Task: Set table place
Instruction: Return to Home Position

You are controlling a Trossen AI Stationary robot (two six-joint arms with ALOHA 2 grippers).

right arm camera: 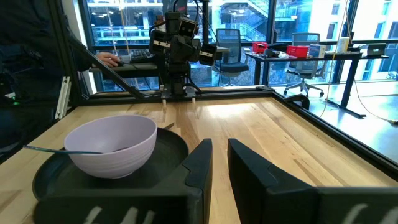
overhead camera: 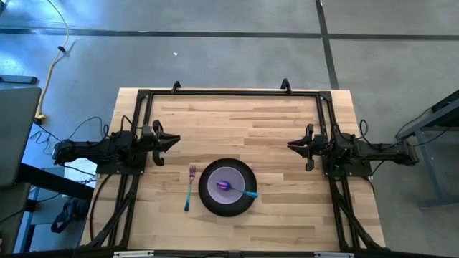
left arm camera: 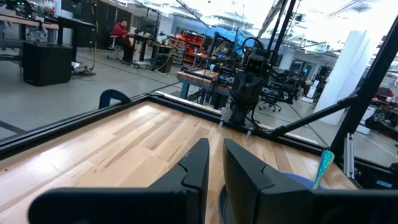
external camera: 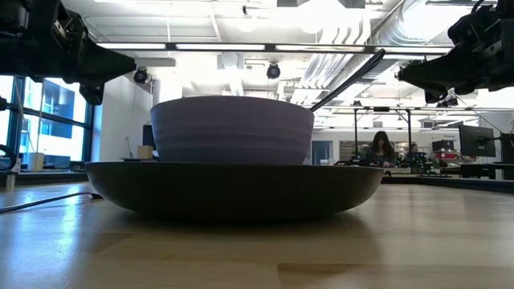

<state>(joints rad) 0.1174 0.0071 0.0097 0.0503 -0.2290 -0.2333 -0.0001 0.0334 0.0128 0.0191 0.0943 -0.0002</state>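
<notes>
A round black plate [overhead camera: 210, 176] lies on the table near its front edge, between the two arms. A lavender bowl [right arm camera: 112, 146] stands on the plate [right arm camera: 171, 152]. A spoon [overhead camera: 244, 191] rests with its purple head in the bowl and its teal handle [external camera: 349, 79] leaning out over the rim. A purple-and-teal fork [overhead camera: 190, 188] lies flat on the wood just left of the plate. My left gripper [overhead camera: 178, 140] hangs level at the table's left side, shut and holding nothing. My right gripper [overhead camera: 289, 146] does the same at the right side. Both stand well above the wood.
A black rail frame [overhead camera: 229, 92] edges the table of light wood planks [overhead camera: 237, 122], with bare wood behind the plate. Beyond the table, the low view shows people seated at desks [external camera: 379, 151], and a person's hand [right arm camera: 109, 60] rests on a desk past the left arm.
</notes>
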